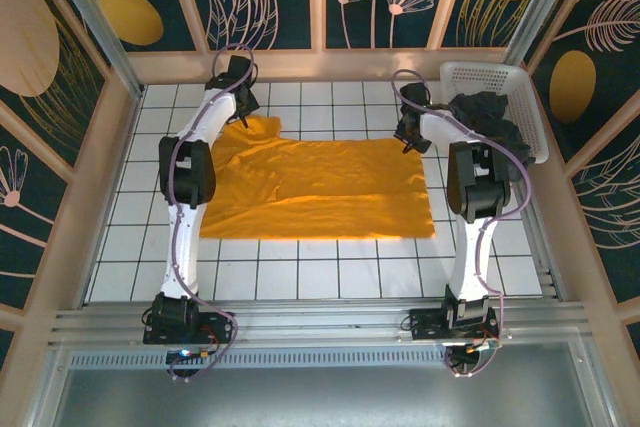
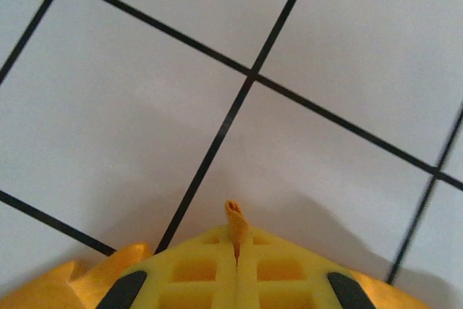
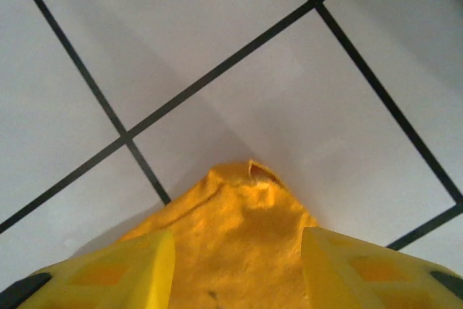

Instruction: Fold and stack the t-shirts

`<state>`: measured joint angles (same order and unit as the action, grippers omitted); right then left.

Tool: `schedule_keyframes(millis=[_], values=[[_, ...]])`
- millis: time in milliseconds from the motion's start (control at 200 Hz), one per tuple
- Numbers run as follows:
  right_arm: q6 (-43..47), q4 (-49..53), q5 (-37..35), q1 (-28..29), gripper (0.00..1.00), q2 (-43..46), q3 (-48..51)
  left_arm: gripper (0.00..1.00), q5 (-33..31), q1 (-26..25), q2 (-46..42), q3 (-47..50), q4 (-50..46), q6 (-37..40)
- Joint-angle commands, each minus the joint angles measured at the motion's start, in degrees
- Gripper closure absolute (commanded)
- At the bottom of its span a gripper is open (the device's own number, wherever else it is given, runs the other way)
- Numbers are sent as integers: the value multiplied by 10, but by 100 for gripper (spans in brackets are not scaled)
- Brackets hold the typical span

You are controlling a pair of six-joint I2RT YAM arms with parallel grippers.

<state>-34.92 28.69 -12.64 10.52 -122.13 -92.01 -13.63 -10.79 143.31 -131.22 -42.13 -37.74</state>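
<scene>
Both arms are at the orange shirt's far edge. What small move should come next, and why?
Probably close the right gripper: its jaws stand open with a far corner of the orange t-shirt lying between them, while the left gripper is shut on the other far corner.

White arms (image 1: pixel 184 247) with black joints and bases, a purple cable (image 1: pixel 169 237) looping along each. Left pincer (image 2: pixel 236 247) and right pincer (image 3: pixel 239 247) have yellow waffle-moulded fingers (image 2: pixel 195 271), with black patches at the outer edges.
</scene>
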Motion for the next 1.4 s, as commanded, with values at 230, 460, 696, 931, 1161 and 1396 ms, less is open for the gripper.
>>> schedule_keyframes(millis=[230, 460, 696, 931, 1161, 1396], values=[[55, 20, -11, -8, 52, -60, -53, 100, 42, -1, -49, 3, 3, -1], [54, 28, -20, -8, 66, -70, -43, 100, 50, -1, -68, 33, 0, -2], [98, 26, -59, -8, 51, -62, -53, 100, 56, -1, -79, 34, -4, 2], [118, 24, -48, -6, 52, -74, -80, 100, 59, -1, -82, 37, -6, 2], [127, 17, -25, -9, 68, -98, -81, 100, 64, -1, -79, 36, -10, 2], [120, 15, -23, -11, 95, -85, -69, 100, 66, -1, -82, 36, -28, 6]])
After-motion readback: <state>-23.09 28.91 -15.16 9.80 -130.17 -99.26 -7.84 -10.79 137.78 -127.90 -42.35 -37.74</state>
